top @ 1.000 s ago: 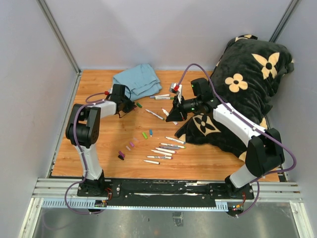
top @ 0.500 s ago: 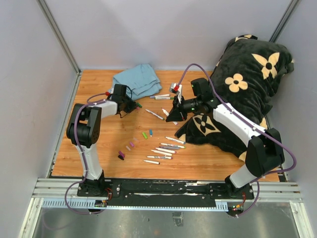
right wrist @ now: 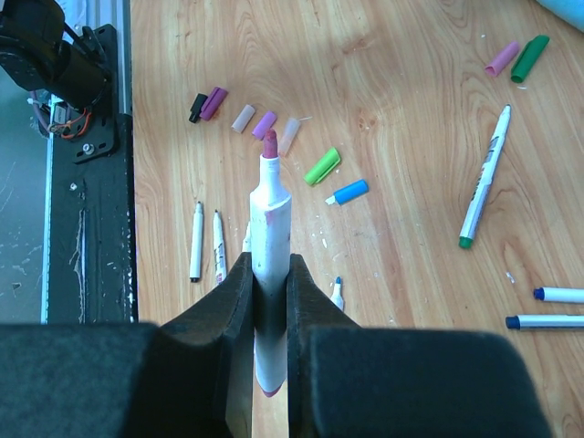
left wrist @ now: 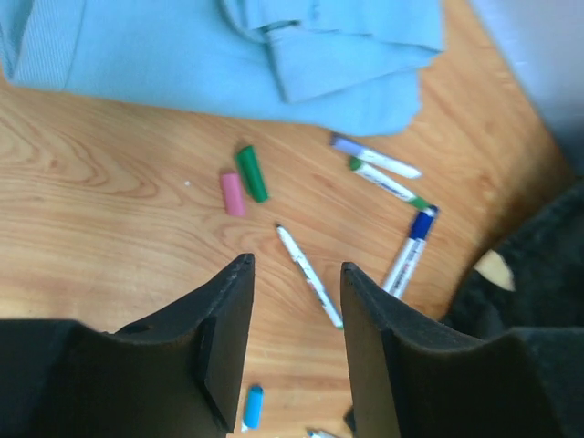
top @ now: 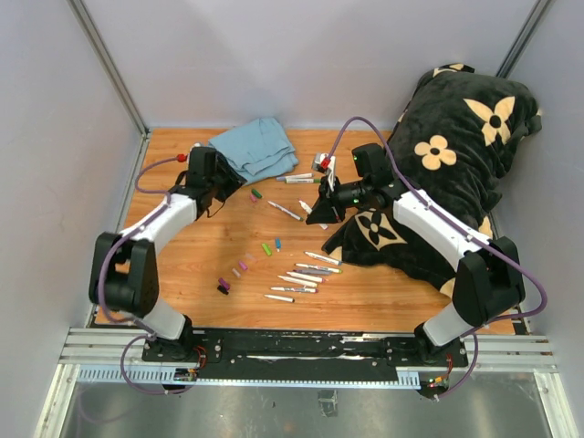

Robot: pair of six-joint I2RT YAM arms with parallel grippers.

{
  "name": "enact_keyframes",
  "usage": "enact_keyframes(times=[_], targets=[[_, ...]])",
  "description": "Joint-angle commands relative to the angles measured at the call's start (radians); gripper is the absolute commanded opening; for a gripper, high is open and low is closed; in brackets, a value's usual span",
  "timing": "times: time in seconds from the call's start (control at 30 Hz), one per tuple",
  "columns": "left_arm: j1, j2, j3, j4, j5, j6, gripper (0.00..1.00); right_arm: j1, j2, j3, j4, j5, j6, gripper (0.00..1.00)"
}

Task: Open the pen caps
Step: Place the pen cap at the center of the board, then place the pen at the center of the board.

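Note:
My left gripper (left wrist: pixel 294 265) stands open with nothing between its fingers, above bare wood near the blue cloth; it is also in the top view (top: pixel 224 189). Just ahead of it a pink pen cap (left wrist: pixel 234 193) and a green pen cap (left wrist: pixel 252 173) lie side by side. My right gripper (right wrist: pixel 270 260) is shut on a white marker (right wrist: pixel 270 219) whose pink tip is bare, held above the table. Below it lie loose pen caps: purple (right wrist: pixel 213 102), light green (right wrist: pixel 321 166) and blue (right wrist: pixel 348 192).
A folded blue cloth (top: pixel 254 146) lies at the back. A black flowered pillow (top: pixel 456 155) fills the right side under the right arm. Several uncapped markers (top: pixel 301 276) lie in a row near the front. Capped markers (left wrist: pixel 411 251) lie by the cloth.
My left gripper has opened and lifted up, away from the green and pink caps on the wood. The right arm with its marker has not moved.

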Motion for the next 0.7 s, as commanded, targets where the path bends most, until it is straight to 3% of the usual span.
enact_keyframes(times=[0.0, 0.13, 0.37, 0.5, 0.67], targets=[[-0.003, -0.166, -0.049, 0.022, 0.058, 0.114, 0.53, -0.002, -0.023, 0.021, -0.020, 0.015, -0.035, 0.07], [0.011, -0.268, -0.022, 0.040, 0.241, 0.183, 0.64, -0.002, -0.010, 0.027, -0.030, 0.023, -0.044, 0.09], [0.017, -0.435, 0.032, -0.060, 0.392, 0.356, 0.90, -0.001, 0.006, 0.046, -0.065, 0.077, -0.082, 0.12], [0.017, -0.561, 0.014, -0.145, 0.318, 0.495, 0.99, 0.009, 0.038, 0.075, -0.091, 0.127, -0.102, 0.12], [0.015, -0.746, -0.136, -0.162, 0.104, 0.644, 0.99, 0.045, 0.115, 0.146, -0.145, 0.193, -0.131, 0.12]])
